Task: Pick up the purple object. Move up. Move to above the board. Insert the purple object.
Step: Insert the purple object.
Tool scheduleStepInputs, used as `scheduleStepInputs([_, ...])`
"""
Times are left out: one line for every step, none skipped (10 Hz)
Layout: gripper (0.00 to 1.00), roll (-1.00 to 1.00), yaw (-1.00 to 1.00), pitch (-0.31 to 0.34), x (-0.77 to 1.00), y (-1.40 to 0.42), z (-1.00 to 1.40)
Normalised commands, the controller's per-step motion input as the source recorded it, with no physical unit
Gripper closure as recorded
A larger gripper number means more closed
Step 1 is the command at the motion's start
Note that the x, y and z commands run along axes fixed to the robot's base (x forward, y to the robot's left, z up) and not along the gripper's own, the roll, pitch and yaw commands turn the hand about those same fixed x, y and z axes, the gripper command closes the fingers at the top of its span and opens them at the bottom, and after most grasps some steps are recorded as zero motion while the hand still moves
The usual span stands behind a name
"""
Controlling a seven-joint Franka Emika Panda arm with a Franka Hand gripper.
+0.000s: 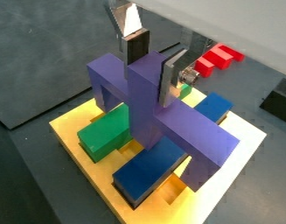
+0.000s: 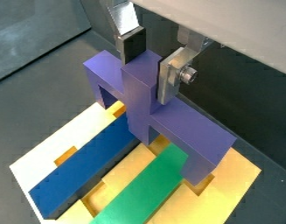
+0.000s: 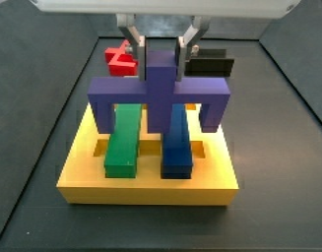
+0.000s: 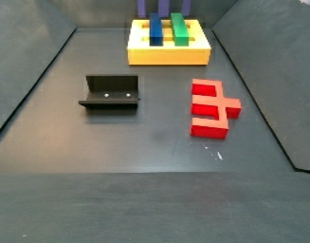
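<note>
The purple object point(image 3: 161, 89) is held upright above the yellow board point(image 3: 150, 187), its two end legs clear of the board and its stem pointing up. It shows in both wrist views point(image 1: 186, 131) point(image 2: 186, 131). My gripper point(image 3: 162, 54) hangs straight over it, one finger on each side of the stem's top. No gaps show between pads and stem; the gripper point(image 1: 155, 66) point(image 2: 152, 63) is closed on it. From the far side view the board, the green and blue bars and parts of the purple legs point(image 4: 142, 8) show.
A green bar point(image 3: 124, 138) and a blue bar point(image 3: 176, 143) lie in the board's slots under the purple crossbar. A red block point(image 4: 211, 107) and the dark fixture point(image 4: 110, 92) stand on the grey floor away from the board.
</note>
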Motion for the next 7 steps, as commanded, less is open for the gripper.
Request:
scheduleStepInputs([1.00, -0.02, 0.00, 0.000, -0.02, 0.00, -0.02])
scheduleStepInputs([1.00, -0.01, 0.00, 0.000, -0.07, -0.04, 0.00])
scheduleStepInputs([1.00, -0.01, 0.00, -0.014, -0.07, -0.04, -0.03])
scheduleStepInputs([1.00, -0.01, 0.00, -0.043, -0.07, -0.04, -0.09])
scheduleStepInputs([1.00, 0.00, 0.00, -0.054, -0.11, -0.03, -0.11])
scheduleStepInputs([1.00, -0.01, 0.00, -0.051, -0.16, -0.02, -0.07])
scheduleStepInputs([1.00, -0.02, 0.06, -0.070, 0.00, -0.07, -0.14])
